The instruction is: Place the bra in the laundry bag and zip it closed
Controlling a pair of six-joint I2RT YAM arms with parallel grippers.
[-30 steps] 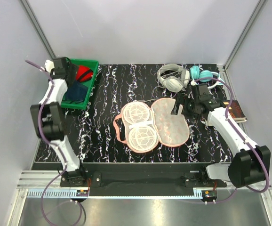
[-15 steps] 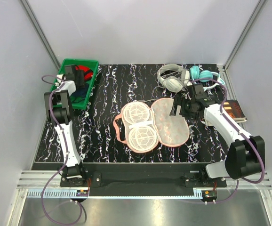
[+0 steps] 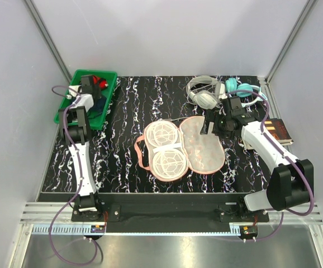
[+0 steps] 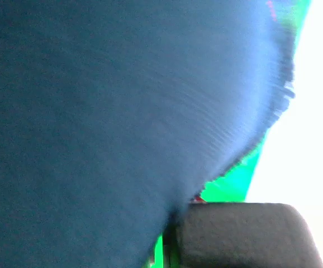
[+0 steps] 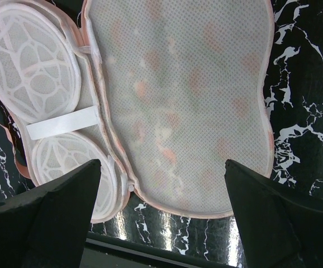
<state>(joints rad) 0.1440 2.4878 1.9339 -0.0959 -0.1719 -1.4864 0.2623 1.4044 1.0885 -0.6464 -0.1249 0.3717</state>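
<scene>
Mesh-lined laundry bag [image 5: 184,111], glossy table [image 3: 122,111]

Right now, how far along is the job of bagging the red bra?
Done: the peach-pink clamshell laundry bag lies open. In hand: the left gripper is down in the green bin by the small red bra; a grasp cannot be seen. The right gripper hovers open over the bag. Left: loading, zipping.

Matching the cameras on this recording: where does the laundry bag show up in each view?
Top external: the laundry bag lies open, mesh side up, at the centre of the table.
Left wrist: not in it; a dark blue garment fills the picture.
Right wrist: the open laundry bag fills most of the picture.
Shared landmark: the white band between its two round domes, seen in the top and right wrist views.
</scene>
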